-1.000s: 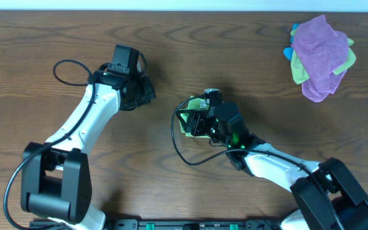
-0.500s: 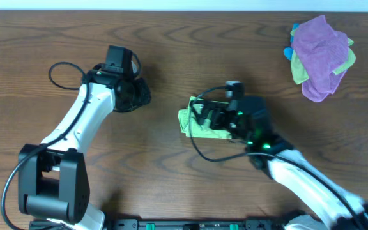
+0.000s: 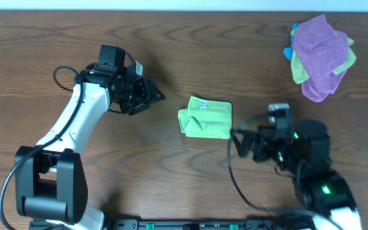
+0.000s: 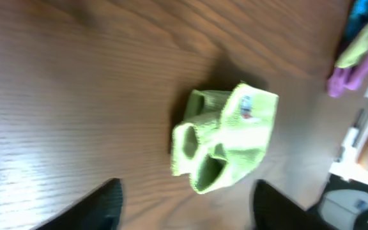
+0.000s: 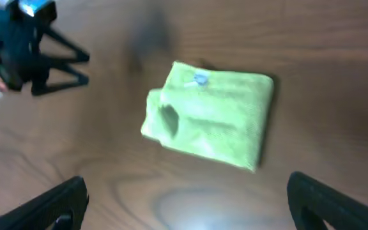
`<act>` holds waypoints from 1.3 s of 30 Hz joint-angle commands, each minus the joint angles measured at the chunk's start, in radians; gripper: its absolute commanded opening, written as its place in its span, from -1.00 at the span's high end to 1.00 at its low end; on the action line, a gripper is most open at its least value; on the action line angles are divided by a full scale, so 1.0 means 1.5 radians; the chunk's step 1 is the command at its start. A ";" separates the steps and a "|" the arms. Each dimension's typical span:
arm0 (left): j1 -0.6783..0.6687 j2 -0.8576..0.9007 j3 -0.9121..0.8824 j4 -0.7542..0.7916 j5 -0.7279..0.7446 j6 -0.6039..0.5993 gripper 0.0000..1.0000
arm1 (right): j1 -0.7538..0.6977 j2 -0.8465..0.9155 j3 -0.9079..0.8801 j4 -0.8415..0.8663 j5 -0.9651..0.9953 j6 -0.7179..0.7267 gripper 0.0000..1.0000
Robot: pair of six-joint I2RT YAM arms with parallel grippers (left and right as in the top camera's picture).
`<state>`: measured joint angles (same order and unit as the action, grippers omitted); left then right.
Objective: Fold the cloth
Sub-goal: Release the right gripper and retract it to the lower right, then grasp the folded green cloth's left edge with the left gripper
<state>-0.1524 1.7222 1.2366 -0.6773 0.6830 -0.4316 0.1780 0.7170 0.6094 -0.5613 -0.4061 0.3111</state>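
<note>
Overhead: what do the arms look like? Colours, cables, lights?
The left arm and right arm have white links and black joints. The left gripper and right gripper are black. Each trails a looping black cable. Only the right arm shows green lights.

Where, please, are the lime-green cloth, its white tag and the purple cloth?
lime-green cloth [image 3: 208, 120], overhead view, middle of top layer.
white tag [image 5: 200, 78], right wrist view, tag's centre.
purple cloth [image 3: 318, 51], overhead view, middle of heap.

You're at a robotics lab workstation. A dark brown wood-grain bench [image 3: 171, 179] carries a white-and-black jointed robot arm on the left [image 3: 85, 118] and its twin on the right [image 3: 318, 191]. Both rise from a black base rail with green connectors [image 3: 190, 224] at the near edge. A pale wall strip [image 3: 171, 5] runs behind.
</note>
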 commanded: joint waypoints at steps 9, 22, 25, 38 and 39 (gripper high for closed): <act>-0.062 -0.014 -0.011 0.008 0.063 0.016 -0.91 | -0.010 -0.222 -0.033 -0.142 0.044 -0.089 -0.98; -0.093 -0.014 -0.128 0.105 0.077 -0.031 -0.95 | -0.010 -0.365 -0.090 -0.232 0.047 -0.081 -0.97; -0.100 -0.014 -0.144 0.123 0.077 -0.032 -0.96 | -0.010 -0.367 -0.094 -0.231 0.046 -0.065 -0.99; -0.136 0.004 -0.215 0.316 0.077 -0.132 -0.96 | -0.010 -0.367 -0.094 -0.232 0.046 -0.066 -0.98; -0.136 0.004 -0.215 0.324 0.076 -0.135 -0.96 | -0.010 -0.367 -0.094 -0.232 0.046 -0.066 -0.99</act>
<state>-0.3553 1.7206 0.9161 -0.2100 0.7864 -0.6033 0.1703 0.1741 0.4744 -0.9085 -0.3405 0.2012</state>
